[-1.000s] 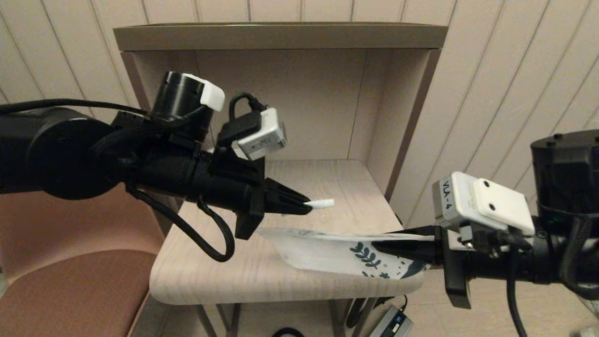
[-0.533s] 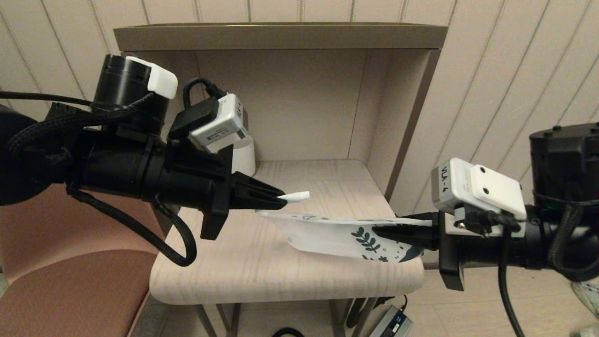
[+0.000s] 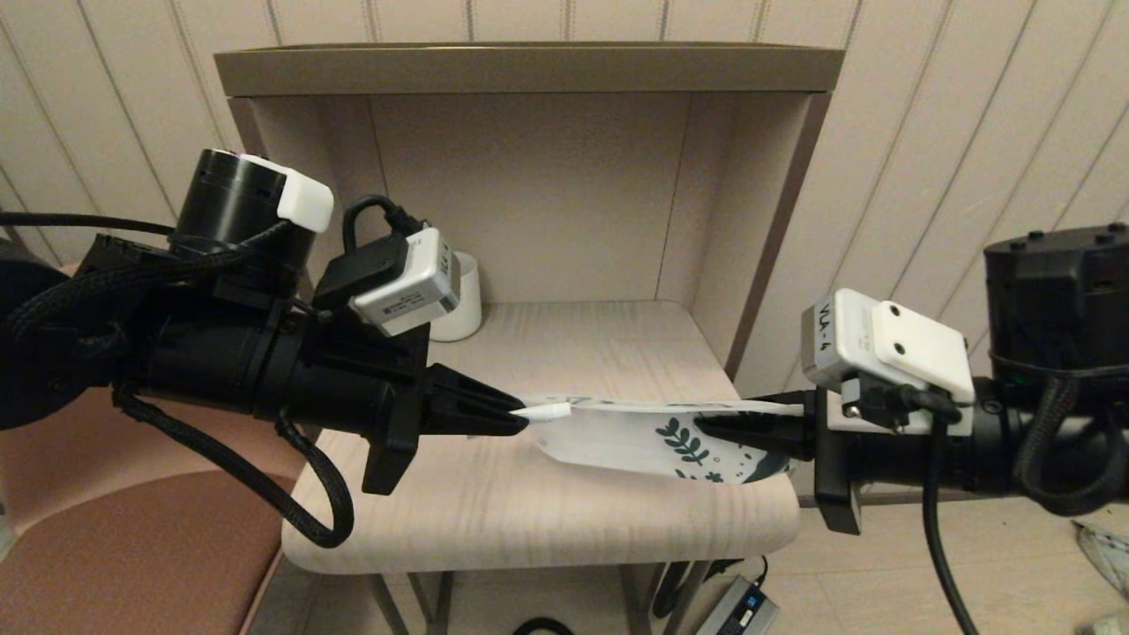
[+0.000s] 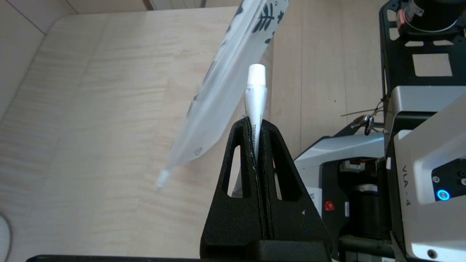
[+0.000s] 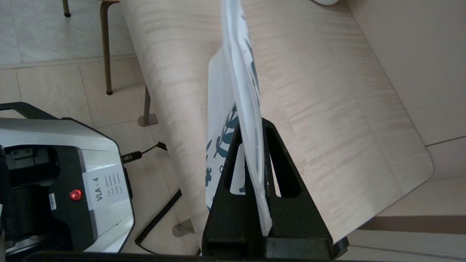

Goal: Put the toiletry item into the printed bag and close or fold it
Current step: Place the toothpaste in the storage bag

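Pale ribbed wall panels (image 3: 926, 132) fill the background of the head view, with a tiled floor (image 5: 47, 83) below. At centre stands a light wood-grain table (image 3: 529, 511) with rounded corners, boxed in by a beige hutch (image 3: 529, 70) with back, side walls and a top board. A brown chair seat (image 3: 132, 547) sits at lower left. A power brick (image 3: 736, 608) lies on the floor beneath the table's front edge.

The left gripper (image 3: 516, 413) reaches in from the left of the frame, its fingers (image 4: 240, 153) clamped on the tube (image 3: 547, 411), whose capped end points toward the bag (image 3: 617, 437) and overlaps its pale left end in the head view. The right gripper (image 3: 706, 426) comes in from the right, fingers (image 5: 280, 163) pinched on the bag's leaf-printed end, holding it level above the table's front right part. A white mug (image 3: 459, 309) stands at the back left of the table, partly hidden by the left wrist camera.
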`<state>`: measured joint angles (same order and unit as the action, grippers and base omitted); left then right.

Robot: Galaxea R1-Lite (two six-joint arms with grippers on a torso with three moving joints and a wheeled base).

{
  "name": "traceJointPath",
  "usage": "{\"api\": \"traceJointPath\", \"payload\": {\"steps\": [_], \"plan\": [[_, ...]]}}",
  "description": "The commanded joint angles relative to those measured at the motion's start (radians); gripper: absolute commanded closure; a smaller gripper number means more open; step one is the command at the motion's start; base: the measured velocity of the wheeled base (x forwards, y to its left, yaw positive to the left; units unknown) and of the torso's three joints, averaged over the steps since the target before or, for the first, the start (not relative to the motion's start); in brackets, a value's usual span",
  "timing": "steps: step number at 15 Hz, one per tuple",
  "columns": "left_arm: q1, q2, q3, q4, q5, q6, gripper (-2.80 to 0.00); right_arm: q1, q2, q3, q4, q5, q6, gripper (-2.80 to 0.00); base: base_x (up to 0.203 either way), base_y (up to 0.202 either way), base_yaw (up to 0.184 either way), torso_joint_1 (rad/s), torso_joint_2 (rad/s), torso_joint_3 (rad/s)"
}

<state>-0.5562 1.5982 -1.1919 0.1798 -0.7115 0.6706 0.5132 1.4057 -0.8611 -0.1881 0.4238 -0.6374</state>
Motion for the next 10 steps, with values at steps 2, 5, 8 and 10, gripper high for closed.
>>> {"api": "traceJointPath", "payload": {"steps": [2,5,8,10], "plan": [[-0.005,0.02,-0.006,0.001,-0.004,0.004,0.0,0.002,0.007,-0.001,-0.002,0.003,-0.004,0.0,0.0,0.0,0.0,0.0,0.0,0.0],[-0.023,0.045,-0.008,-0.001,0.01,0.004,0.0,0.002,0.007,-0.001,-0.002,0.003,-0.004,0.0,0.0,0.0,0.0,0.0,0.0,0.0],[-0.03,0.084,-0.018,-0.003,0.016,0.004,0.0,0.005,0.002,-0.001,-0.001,0.003,-0.004,0.0,0.0,0.0,0.0,0.0,0.0,0.0],[-0.03,0.096,-0.037,-0.003,0.017,0.004,0.0,0.007,0.002,0.0,-0.001,0.003,-0.004,0.0,0.0,0.0,0.0,0.0,0.0,0.0]]}}
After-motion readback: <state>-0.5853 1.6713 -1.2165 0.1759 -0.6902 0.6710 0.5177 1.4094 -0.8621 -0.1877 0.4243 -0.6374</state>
